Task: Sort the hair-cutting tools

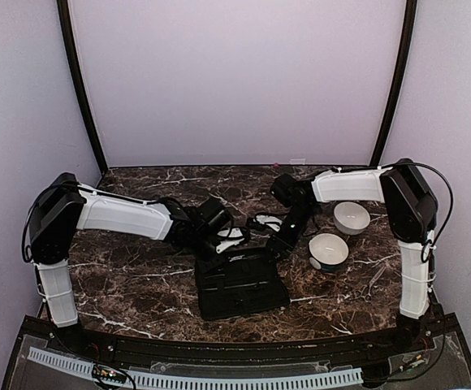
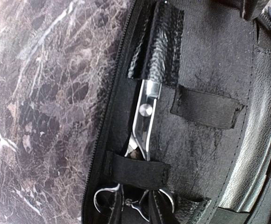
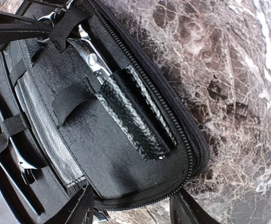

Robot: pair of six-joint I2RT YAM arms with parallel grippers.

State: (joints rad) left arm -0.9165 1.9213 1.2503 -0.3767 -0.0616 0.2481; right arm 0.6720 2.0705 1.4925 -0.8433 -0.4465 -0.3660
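A black zip case (image 1: 239, 284) lies open at mid-table. Silvery scissors (image 2: 145, 121) sit in it under an elastic strap (image 2: 135, 170), tips inside a glossy leather sheath (image 2: 159, 42). My left gripper (image 2: 136, 207) is at the ring handles, its dark fingers (image 2: 116, 207) close together on the shanks between the rings. In the right wrist view the same scissors (image 3: 91, 58) and the sheath (image 3: 131, 116) show. My right gripper (image 3: 133, 210) is open and straddles the case's zip edge. Slim dark tools (image 3: 14, 154) lie strapped in the case's other half.
Two white bowls (image 1: 351, 217) (image 1: 328, 250) stand right of the case. Another pair of scissors (image 1: 374, 282) lies on the marble near the right arm's base. Both arms reach in over the case's far edge. Purple walls enclose the table.
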